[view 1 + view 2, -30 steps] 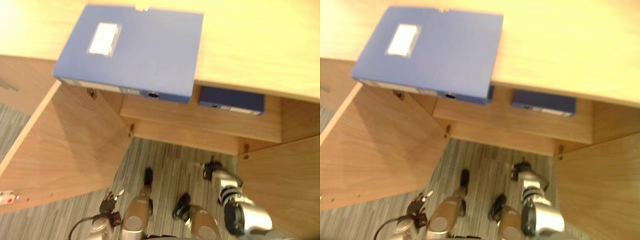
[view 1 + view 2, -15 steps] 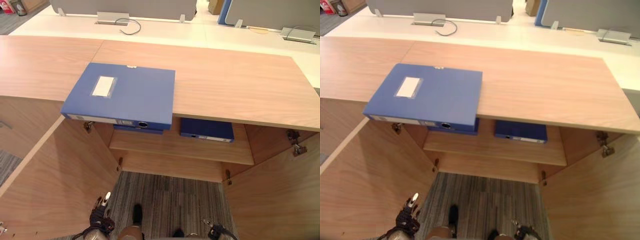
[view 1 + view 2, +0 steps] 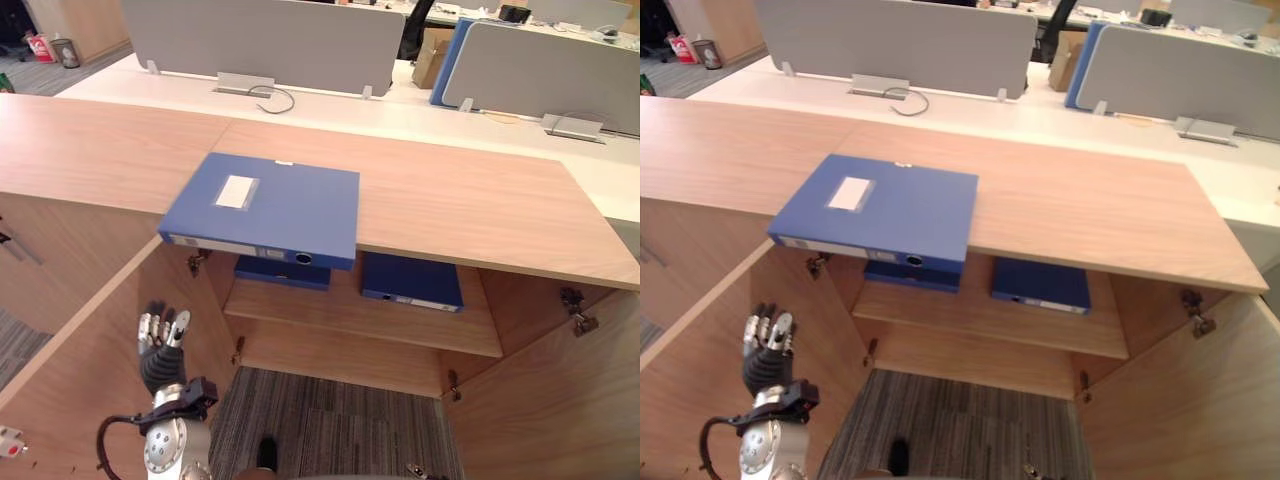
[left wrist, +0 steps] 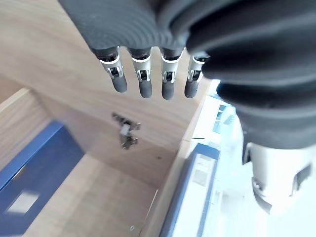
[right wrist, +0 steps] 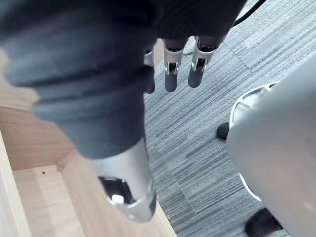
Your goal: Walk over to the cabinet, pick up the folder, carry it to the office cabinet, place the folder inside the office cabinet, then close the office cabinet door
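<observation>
— Where is the folder [image 3: 262,208]?
— It lies flat on the cabinet top [image 3: 470,210], with its near edge jutting over the open cabinet. Neither hand touches it.
— And the hands?
— The left hand [image 3: 160,348] is raised beside the open left door [image 3: 80,380], fingers straight and empty. The right hand [image 5: 170,74] hangs over grey carpet [image 5: 207,123]. Its fingers look slack, though partly hidden.

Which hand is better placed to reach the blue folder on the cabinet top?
Left. The left hand is up, open, beside the open door, just below the overhanging folder; the right hand hangs low over the carpet.
</observation>
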`<state>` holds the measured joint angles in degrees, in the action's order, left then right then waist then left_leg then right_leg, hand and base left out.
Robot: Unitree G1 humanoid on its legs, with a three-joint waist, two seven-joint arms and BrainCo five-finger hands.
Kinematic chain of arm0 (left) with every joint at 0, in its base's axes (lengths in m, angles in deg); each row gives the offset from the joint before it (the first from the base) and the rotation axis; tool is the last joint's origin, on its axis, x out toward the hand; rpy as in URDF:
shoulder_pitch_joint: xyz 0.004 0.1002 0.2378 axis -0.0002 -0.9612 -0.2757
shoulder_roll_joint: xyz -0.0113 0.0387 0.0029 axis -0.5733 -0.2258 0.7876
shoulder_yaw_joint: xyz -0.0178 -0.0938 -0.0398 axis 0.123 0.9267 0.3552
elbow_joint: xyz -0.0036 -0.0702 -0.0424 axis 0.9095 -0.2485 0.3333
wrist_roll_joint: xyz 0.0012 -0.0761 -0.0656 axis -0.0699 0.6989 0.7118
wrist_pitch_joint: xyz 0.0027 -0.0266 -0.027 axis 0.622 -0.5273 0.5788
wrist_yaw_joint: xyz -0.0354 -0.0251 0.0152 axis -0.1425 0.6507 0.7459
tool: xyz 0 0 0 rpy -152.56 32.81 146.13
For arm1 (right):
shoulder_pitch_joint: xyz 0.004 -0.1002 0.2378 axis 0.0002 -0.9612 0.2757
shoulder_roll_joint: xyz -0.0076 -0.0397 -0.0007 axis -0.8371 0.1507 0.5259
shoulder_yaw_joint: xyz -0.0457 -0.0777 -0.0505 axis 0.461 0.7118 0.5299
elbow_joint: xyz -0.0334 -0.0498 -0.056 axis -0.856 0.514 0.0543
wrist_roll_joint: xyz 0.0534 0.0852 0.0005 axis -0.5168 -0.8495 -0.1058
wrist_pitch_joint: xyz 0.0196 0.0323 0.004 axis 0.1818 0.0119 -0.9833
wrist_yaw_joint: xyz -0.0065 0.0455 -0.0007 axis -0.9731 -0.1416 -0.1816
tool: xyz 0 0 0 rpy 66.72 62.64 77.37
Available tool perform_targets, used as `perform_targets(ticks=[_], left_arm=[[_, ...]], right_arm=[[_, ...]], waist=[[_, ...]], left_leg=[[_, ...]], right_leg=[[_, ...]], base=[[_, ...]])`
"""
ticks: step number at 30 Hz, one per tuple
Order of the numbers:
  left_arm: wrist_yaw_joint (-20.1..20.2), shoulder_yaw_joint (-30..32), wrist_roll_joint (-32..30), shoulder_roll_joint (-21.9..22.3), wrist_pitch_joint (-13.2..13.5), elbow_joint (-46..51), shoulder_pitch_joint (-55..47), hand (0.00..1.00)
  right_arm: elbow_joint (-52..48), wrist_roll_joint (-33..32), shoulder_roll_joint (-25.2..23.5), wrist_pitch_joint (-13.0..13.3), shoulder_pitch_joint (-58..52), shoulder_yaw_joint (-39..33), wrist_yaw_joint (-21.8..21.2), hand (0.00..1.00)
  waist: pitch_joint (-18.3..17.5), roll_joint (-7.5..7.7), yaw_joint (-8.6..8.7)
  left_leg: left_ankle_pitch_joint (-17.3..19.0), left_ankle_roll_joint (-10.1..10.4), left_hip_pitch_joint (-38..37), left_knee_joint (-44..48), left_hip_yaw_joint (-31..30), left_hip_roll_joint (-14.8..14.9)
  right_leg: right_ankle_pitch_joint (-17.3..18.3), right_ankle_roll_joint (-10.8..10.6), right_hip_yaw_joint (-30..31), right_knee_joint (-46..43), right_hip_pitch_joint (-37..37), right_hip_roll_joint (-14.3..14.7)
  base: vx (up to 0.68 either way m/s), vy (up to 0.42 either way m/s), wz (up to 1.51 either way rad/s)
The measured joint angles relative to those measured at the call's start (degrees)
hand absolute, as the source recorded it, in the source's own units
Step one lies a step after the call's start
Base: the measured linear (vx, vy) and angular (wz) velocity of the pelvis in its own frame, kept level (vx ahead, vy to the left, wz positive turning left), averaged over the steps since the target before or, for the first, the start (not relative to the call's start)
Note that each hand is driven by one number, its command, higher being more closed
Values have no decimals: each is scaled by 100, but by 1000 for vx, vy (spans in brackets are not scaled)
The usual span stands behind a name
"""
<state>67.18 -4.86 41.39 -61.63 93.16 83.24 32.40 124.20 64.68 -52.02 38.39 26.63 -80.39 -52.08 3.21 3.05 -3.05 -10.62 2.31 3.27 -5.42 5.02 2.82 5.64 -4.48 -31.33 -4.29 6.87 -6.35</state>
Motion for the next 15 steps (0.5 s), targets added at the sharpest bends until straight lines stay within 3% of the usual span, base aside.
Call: perform_targets(ticks=[3, 5, 6, 10, 15], left_arm=[[-771, -78, -1151, -9, 92, 320, 18, 0], [-1330, -384, -2038, -51, 88, 337, 123, 0], [-1711, -827, -2672, -117, 84, 339, 289, 0], [-1971, -1792, -3825, -555, 98, 337, 708, 0], [-1967, -1838, -4896, -1187, 152, 61, 1208, 0]], right_arm=[[4, -158, 13, 138, -8, 262, 137, 0], [42, -320, 18, 183, 12, 373, 255, 0], [124, -336, 67, 212, 25, 652, 326, 0], [412, -345, 88, 303, 213, 651, 429, 0], [838, -319, 253, 303, 283, 613, 432, 0]], waist=[[-48, 42, -20], [-81, 73, -28], [-123, 89, -84], [-213, 114, -84], [-303, 58, 2]], left_leg=[[-40, 6, 65, 0, -62, -37], [-59, -17, 95, 0, -113, -69], [-58, -20, 157, 0, -133, -84], [-59, -20, 287, 0, -173, -95], [-85, -49, 362, 3, -172, -73]], right_leg=[[-17, -22, -50, 35, -20, -14], [-48, -16, -86, 70, -7, -24], [-99, -11, -79, 151, -21, -9], [-143, -5, -64, 233, -125, 13], [-150, 19, 6, 225, -178, 51]], base=[[2, -4, 12], [23, -2, 15], [29, 0, 7], [10, -4, 0], [32, -24, -4]])
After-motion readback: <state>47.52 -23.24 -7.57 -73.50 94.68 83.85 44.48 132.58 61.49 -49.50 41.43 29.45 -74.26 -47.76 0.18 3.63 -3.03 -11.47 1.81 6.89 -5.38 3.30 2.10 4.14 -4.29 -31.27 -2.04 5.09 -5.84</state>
